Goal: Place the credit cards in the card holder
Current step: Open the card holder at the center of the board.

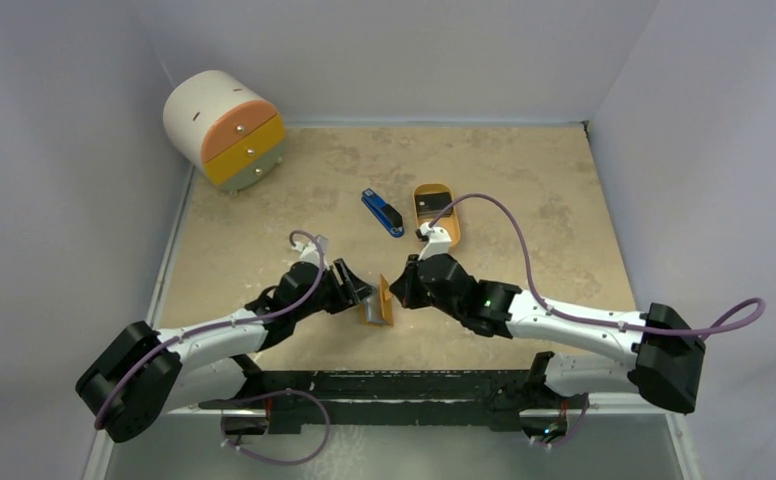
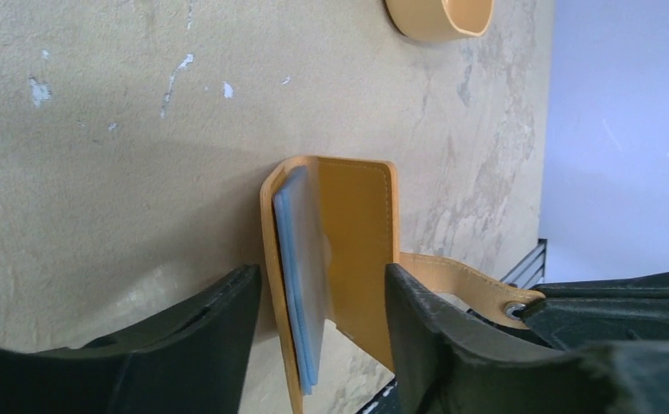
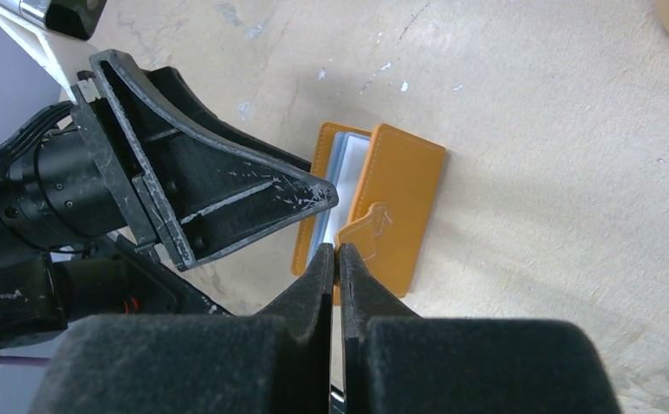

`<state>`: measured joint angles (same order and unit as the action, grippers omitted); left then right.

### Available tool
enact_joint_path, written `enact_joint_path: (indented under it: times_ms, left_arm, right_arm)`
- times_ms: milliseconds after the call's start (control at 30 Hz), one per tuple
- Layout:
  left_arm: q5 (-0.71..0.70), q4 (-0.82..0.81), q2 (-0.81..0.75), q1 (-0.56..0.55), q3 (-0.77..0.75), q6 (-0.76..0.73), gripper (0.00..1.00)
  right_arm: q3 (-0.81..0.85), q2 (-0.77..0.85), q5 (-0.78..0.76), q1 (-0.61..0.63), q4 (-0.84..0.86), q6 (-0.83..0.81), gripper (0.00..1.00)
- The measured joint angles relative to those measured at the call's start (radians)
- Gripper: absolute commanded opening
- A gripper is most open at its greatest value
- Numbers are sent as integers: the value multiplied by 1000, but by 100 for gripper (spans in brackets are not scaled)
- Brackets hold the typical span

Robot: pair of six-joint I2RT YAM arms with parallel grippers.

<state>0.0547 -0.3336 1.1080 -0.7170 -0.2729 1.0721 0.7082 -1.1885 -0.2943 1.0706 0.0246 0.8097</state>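
The orange card holder point(image 1: 376, 308) stands half open on its edge near the front of the table, between my two grippers. In the left wrist view it point(image 2: 361, 224) shows pale blue and clear sleeves inside. My left gripper point(image 1: 360, 292) is open, and its fingers point(image 2: 219, 323) straddle only one cover of the holder and the sleeves. My right gripper point(image 3: 338, 252) is shut on the holder's strap tab point(image 3: 367, 226), whose snap point(image 2: 514, 309) shows at its tip. A dark credit card point(image 1: 426, 203) lies in the oval orange tray point(image 1: 450, 222).
A blue-and-black stapler-like bar point(image 1: 382, 212) lies left of the tray. A round white drawer unit point(image 1: 226, 128) with orange, yellow and green fronts stands at the back left. Grey walls close in the table on three sides. The tray rim also shows in the left wrist view point(image 2: 439, 19).
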Motion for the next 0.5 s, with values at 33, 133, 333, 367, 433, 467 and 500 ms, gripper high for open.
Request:
enact_joint_path:
  times_ms: [33,133,333,367,433,467,500]
  left_arm:
    - [-1,-2,2,0,2,-1,46]
    - [-4,-5,12,0,10,-3,42]
    - [-6,-21,34,0,19,-2,27]
    - [-6,-25,40,0,19,-2,24]
    - [-6,-31,51,0,19,-2,18]
    - [-6,-35,57,0,19,-2,15]
    - [-5,-39,61,0,19,-2,12]
  right_arm:
    - [-5,1,0,0,5,2,0]
    - [-23,11,-1,0,11,12,0]
    - [-42,29,-2,0,18,23,0]
    - [-46,32,-2,0,18,25,0]
    - [-53,35,-2,0,19,29,0]
    - [-55,36,-2,0,19,32,0]
    - [-60,39,-2,0,19,35,0]
